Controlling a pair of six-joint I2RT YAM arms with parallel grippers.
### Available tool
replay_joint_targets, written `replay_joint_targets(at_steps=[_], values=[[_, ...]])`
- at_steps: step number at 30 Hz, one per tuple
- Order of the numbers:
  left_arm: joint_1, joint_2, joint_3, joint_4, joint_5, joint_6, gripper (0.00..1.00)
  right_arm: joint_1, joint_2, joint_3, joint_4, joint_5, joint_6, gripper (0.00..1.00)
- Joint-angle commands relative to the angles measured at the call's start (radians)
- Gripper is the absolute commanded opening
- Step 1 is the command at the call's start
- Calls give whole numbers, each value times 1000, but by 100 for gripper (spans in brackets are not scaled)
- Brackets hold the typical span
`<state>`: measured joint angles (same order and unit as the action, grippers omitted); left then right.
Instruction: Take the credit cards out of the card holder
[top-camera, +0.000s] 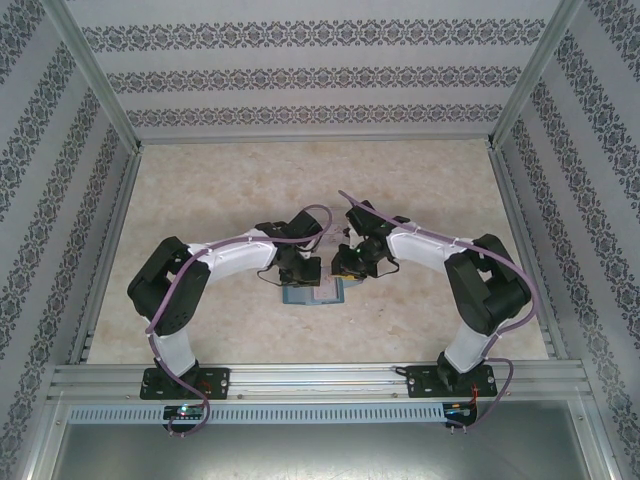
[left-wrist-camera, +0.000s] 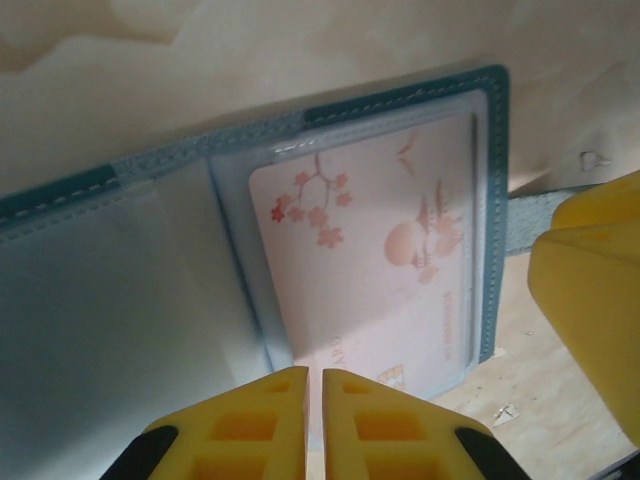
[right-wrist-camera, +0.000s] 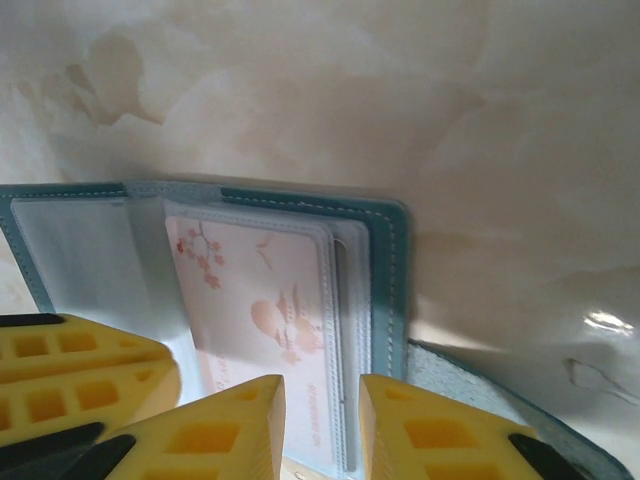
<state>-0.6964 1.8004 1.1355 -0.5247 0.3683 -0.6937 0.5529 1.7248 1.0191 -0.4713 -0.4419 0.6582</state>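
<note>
The teal card holder (top-camera: 315, 294) lies open like a book on the table between both arms. Its clear inner pocket holds a pale credit card (left-wrist-camera: 380, 250) printed with pink blossoms, also seen from the right wrist (right-wrist-camera: 260, 300). My left gripper (left-wrist-camera: 314, 375) is down at that card's near corner, fingers closed to a thin slit on the card's edge. My right gripper (right-wrist-camera: 322, 385) is open, its fingers straddling the outer edge of the right-hand page beside the teal rim (right-wrist-camera: 390, 280). A dark card is not visible.
The holder's closing tab (right-wrist-camera: 470, 400) sticks out to the right on the marbled tabletop (top-camera: 200, 190). The two grippers (top-camera: 303, 272) (top-camera: 348, 265) hover almost touching over the holder. Metal rails and patterned walls (top-camera: 60, 200) enclose the table.
</note>
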Motion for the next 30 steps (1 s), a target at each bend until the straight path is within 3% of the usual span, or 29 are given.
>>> replay_joint_targets(at_steps=[1,30], values=[[27,-15,-40,75,30,-31,12,11,24,27,9,-26,14,26],[49,-57,-72,91,33,-34,6,36,97,53,22,-32,15,26]])
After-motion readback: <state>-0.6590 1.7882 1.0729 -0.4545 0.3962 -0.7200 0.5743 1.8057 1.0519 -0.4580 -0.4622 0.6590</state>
